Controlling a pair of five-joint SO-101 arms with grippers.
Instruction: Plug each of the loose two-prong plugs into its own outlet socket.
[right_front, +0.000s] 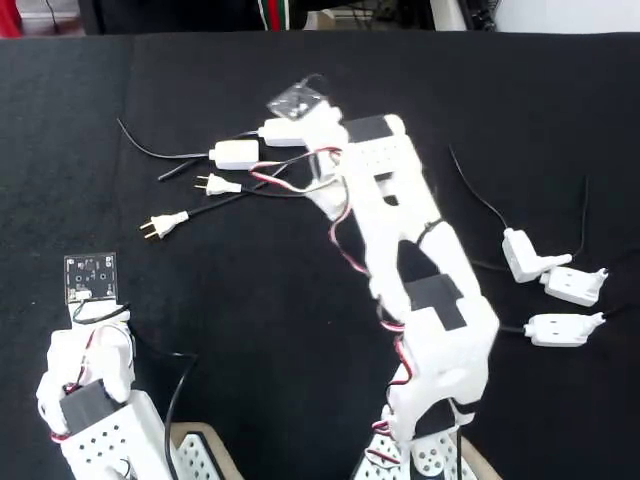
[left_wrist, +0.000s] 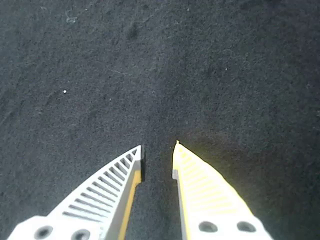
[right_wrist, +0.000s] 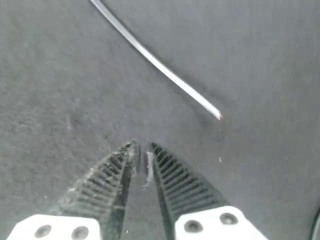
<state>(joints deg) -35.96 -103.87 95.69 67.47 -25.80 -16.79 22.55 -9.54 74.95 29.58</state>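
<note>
Two loose two-prong plugs (right_front: 217, 185) (right_front: 166, 224) lie left of centre on the black cloth, their cords running toward two white outlet sockets (right_front: 236, 153) (right_front: 284, 131). My right gripper (right_front: 298, 102) (right_wrist: 142, 146) sits to the right of these two sockets, shut with nothing held, hovering over bare cloth near a thin cable (right_wrist: 160, 67). My left gripper (right_front: 90, 279) (left_wrist: 158, 146) rests at the near left, well short of the plugs; it is slightly open and empty above the cloth.
Three more white sockets (right_front: 524, 252) (right_front: 573, 285) (right_front: 560, 328) with black cords lie at the right side. A thin black cable (right_front: 140, 147) trails off to the left of the sockets. The right arm's body (right_front: 420, 280) spans the table's middle.
</note>
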